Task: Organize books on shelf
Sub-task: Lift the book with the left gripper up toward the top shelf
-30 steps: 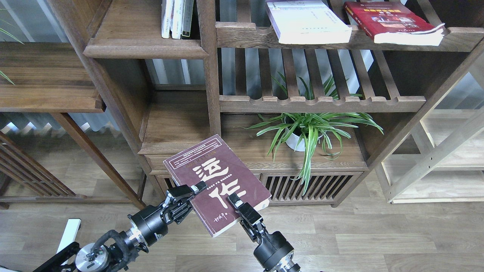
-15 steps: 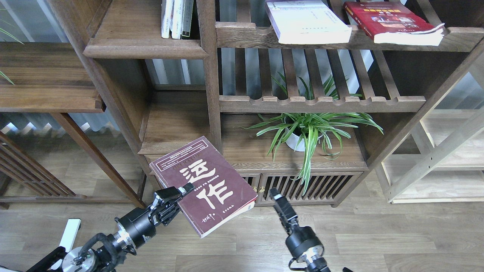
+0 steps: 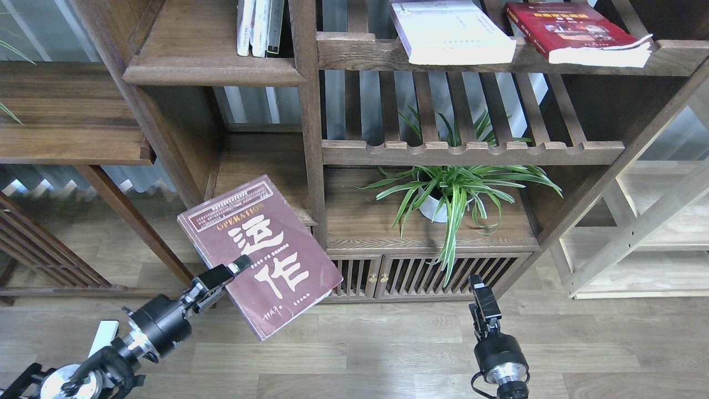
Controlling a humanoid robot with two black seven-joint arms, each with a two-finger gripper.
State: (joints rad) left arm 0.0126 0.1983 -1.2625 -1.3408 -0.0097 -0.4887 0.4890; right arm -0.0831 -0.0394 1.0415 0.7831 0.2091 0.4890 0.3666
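maroon book [image 3: 260,252] hides left pincer's [image 3: 235,269] lower finger; right pincer [image 3: 481,293] indistinct.

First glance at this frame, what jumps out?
The maroon book with big white characters, held out low and left of centre by the left gripper, in front of the bookcase. Above right, a white book and a red book lie flat on the slatted rack; a potted plant sits below.

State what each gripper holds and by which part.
The left gripper holds the maroon book by its left edge. The right gripper holds nothing.
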